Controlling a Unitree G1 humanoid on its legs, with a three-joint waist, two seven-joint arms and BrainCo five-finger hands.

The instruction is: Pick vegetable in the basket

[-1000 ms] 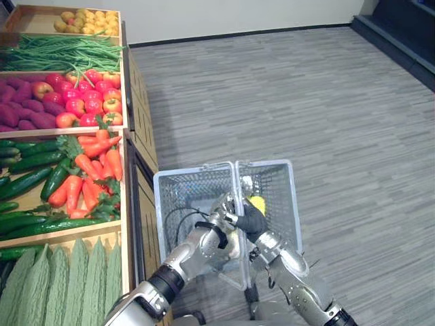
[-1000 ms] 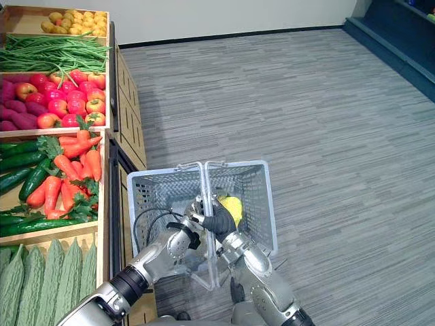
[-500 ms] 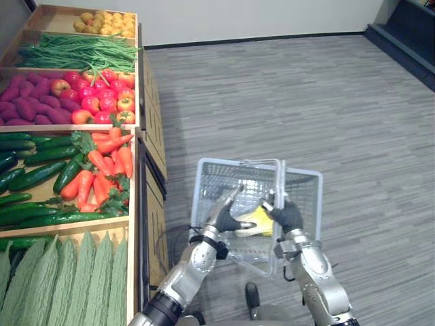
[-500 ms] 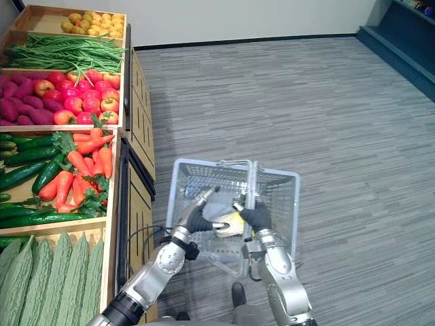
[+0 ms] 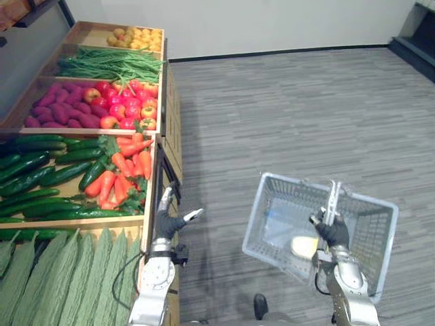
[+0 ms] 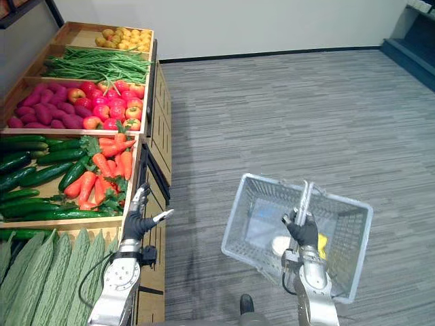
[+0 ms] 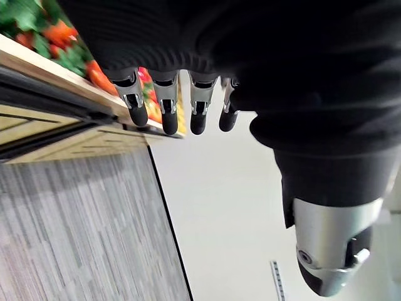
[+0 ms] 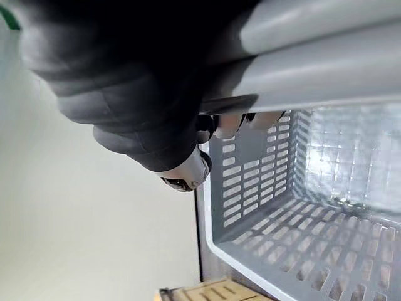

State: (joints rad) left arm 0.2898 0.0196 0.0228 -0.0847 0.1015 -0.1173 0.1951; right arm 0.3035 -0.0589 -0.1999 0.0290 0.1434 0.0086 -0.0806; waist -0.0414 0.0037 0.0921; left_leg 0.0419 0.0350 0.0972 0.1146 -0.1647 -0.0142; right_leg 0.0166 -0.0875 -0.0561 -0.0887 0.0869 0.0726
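Your right hand (image 5: 332, 232) is clenched on the basket (image 5: 256, 219) handle (image 5: 333, 195), well apart from the shelf (image 5: 171, 136); a yellow item (image 5: 303, 245) inside is half hidden behind that hand, kind unclear; left hand (image 5: 165, 223) spread, empty, beside the carrots (image 5: 122, 170).

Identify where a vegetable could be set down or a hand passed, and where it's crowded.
Free: the basket bottom between its stand-side wall and the yellow item; the floor strip between stand and basket, where the open left hand hovers. Crowded: carrots, cucumbers and bitter gourds fill their crates; the right hand grips the handle across the basket's middle.
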